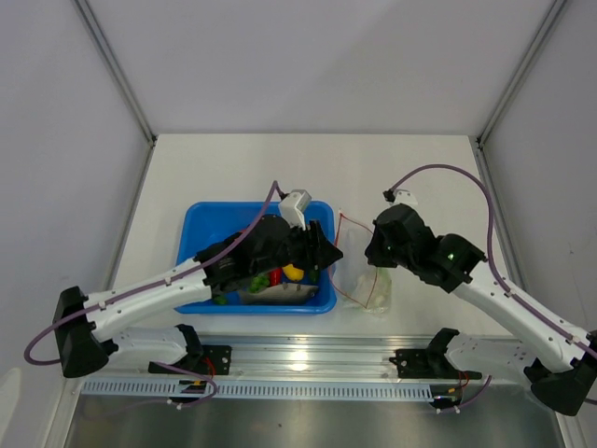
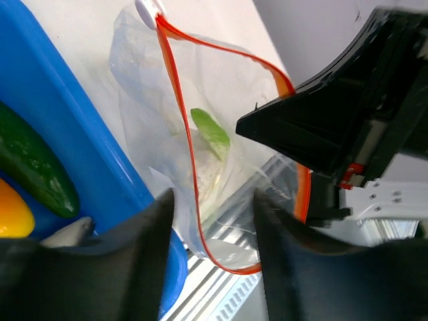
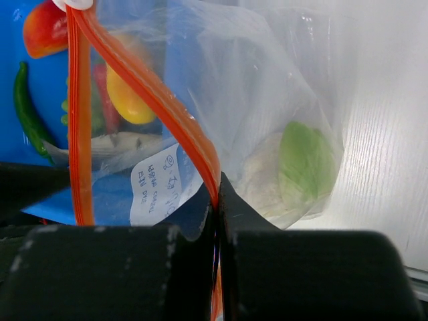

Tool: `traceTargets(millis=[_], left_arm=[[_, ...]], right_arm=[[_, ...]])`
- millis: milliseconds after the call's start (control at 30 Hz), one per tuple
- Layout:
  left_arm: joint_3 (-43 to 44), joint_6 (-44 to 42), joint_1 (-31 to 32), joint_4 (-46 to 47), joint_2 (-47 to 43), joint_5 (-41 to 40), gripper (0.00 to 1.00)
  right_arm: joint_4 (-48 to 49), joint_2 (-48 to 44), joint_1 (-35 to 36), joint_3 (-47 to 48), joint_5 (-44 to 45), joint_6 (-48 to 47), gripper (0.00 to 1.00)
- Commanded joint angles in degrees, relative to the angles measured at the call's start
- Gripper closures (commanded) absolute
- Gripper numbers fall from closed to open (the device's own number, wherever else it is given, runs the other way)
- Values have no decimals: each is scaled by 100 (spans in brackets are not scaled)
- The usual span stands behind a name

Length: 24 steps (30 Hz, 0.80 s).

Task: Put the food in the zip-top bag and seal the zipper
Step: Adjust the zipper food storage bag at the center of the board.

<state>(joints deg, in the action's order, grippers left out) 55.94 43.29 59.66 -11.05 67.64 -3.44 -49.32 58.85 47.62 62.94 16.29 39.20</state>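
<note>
The zip-top bag (image 1: 366, 276) lies just right of the blue tray, its mouth held open. My right gripper (image 3: 217, 195) is shut on the zipper (image 3: 152, 93), pinching the red-orange strip at one side of the mouth; it also shows in the top view (image 1: 377, 254). Inside the bag lies the white cauliflower (image 3: 297, 167) with a green leaf. My left gripper (image 2: 212, 208) is open and empty, hovering over the bag's mouth at the tray's right edge (image 1: 326, 254). The cucumber (image 2: 33, 167), mango (image 2: 12, 217), grey fish (image 2: 68, 234) and tomato (image 3: 43, 30) lie in the tray.
The blue tray (image 1: 201, 219) holds the remaining food under my left arm. A red chili (image 1: 275, 277) and green pieces (image 1: 254, 280) lie beside the mango. A metal rail (image 1: 308, 359) runs along the table's near edge, close below the bag.
</note>
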Motion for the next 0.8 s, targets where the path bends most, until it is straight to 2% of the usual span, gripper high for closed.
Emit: traceTargets(millis=[0, 67, 100, 133, 200, 333, 500, 567, 667, 767], left_arm=[[-13, -285, -51, -20, -444, -332, 43], [-57, -374, -60, -169, -725, -551, 25], [-101, -391, -60, -239, -847, -831, 8], [-197, -400, -68, -249, -1118, -964, 1], [-294, -426, -130, -301, -1331, -1367, 1], [-75, -138, -507, -1308, -1359, -1870, 0], [13, 346, -1447, -2093, -797, -1792, 1], [-13, 452, -1920, -2182, -560, -1407, 0], [170, 646, -2369, -2375, 72, -1098, 1], [652, 847, -2555, -2726, 776, -1299, 1]], right_arm=[[230, -5, -155, 246, -240, -149, 100], [247, 21, -226, 219, -477, -211, 100], [265, 39, -235, 202, -522, -255, 100], [274, 56, -270, 201, -566, -272, 100], [300, 118, -297, 201, -724, -308, 100], [423, 206, -419, 271, -996, -290, 100], [449, 390, -560, 290, -1189, -369, 100], [581, 469, -665, 175, -1374, -387, 100], [704, 584, -710, 96, -1550, -404, 100], [862, 663, -736, -53, -1787, -404, 100]])
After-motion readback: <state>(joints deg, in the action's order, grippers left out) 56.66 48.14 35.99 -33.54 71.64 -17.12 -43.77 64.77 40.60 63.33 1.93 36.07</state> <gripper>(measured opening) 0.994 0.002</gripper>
